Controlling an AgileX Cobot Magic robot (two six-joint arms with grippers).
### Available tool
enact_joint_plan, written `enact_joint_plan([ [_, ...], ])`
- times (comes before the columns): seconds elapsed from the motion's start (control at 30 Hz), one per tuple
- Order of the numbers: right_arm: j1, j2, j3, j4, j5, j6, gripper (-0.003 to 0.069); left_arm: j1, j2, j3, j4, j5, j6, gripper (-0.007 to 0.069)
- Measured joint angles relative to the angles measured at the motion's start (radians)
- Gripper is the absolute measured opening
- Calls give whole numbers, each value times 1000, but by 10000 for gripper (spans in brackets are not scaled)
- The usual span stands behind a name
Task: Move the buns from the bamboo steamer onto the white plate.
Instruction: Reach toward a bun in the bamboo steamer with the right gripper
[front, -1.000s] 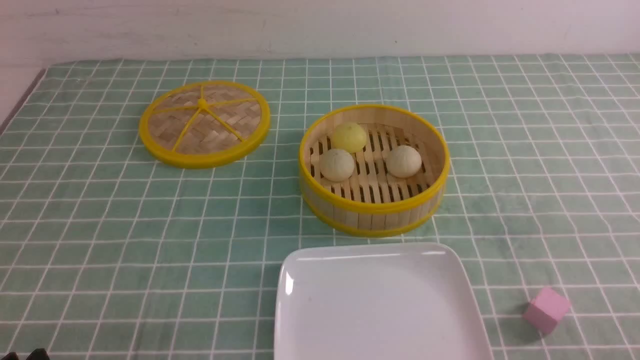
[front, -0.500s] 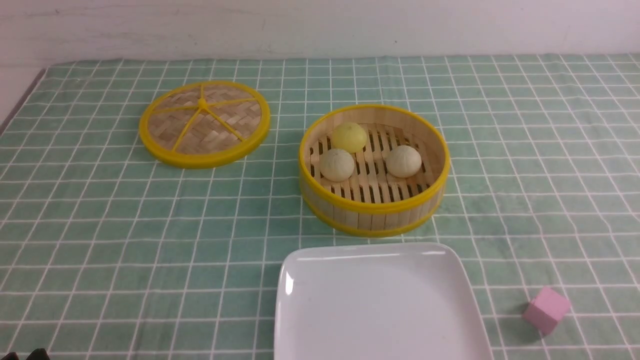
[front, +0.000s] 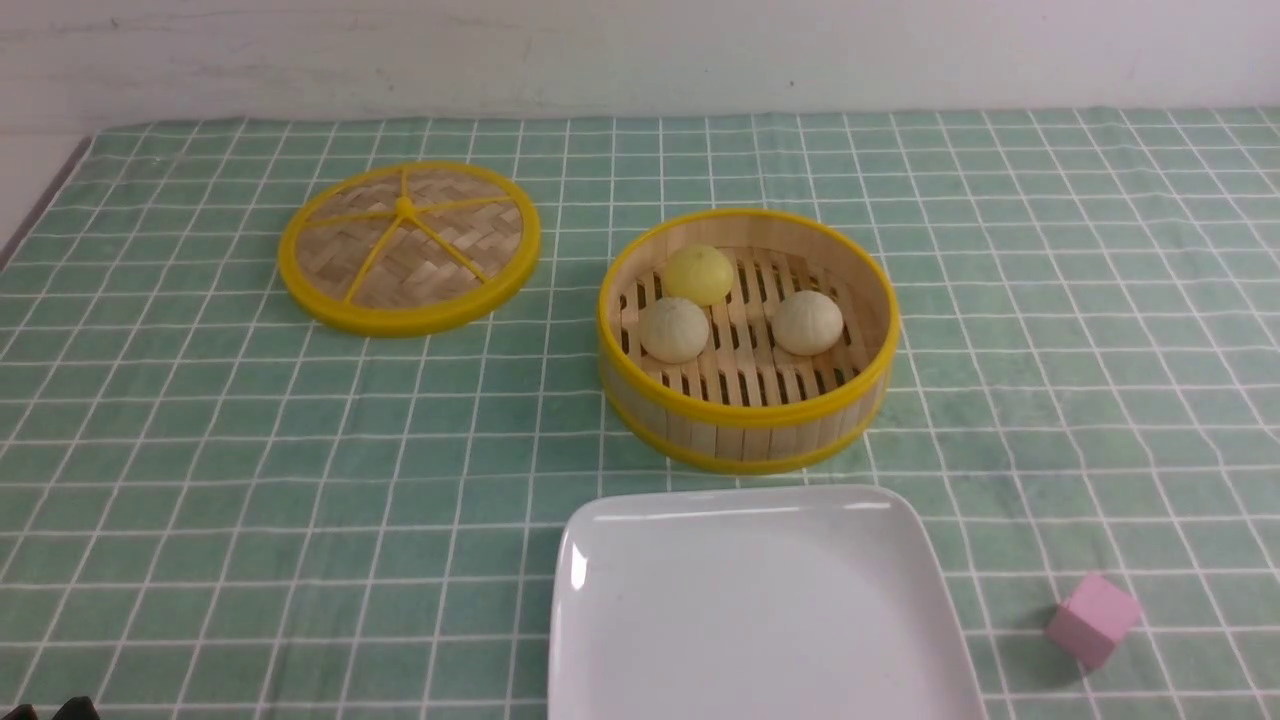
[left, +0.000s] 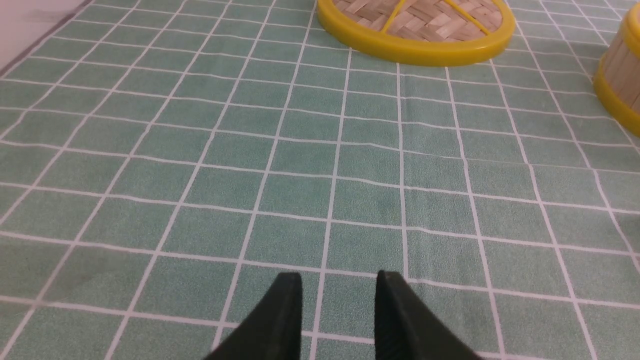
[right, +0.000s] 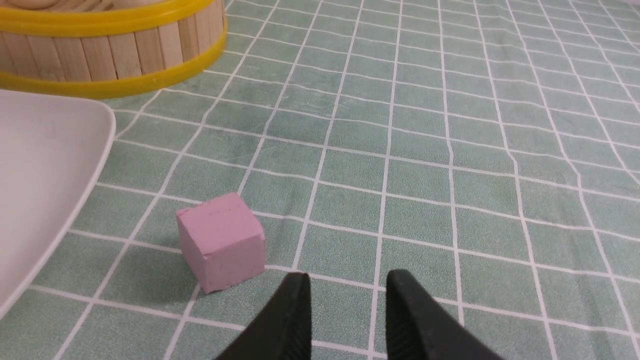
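Buns (front: 674, 329) in the bamboo steamer (front: 750, 420) look light, soft, squashable; I'd pinch each gently across its round sides. Left claw (left: 339, 276) and right claw (right: 348, 275) both released, empty.

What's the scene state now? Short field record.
buns: three, all in the steamer
steamer: uncovered, behind the plate
plate: nothing on the visible part
lid: flat on the cloth, left of the steamer
cube: pink, right of the plate
left gripper: open, empty, over bare cloth
right gripper: open, empty, near the cube
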Motion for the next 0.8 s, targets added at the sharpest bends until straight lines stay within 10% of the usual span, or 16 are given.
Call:
enact_joint_plan([
  [0.5, 0, 0, 1, 30, -21, 30, 239, 0, 0, 0, -24, -2, -8, 240],
  [0.8, 0, 0, 12, 550, -18, 346, 239, 0, 0, 1, -567, 3, -347, 240],
])
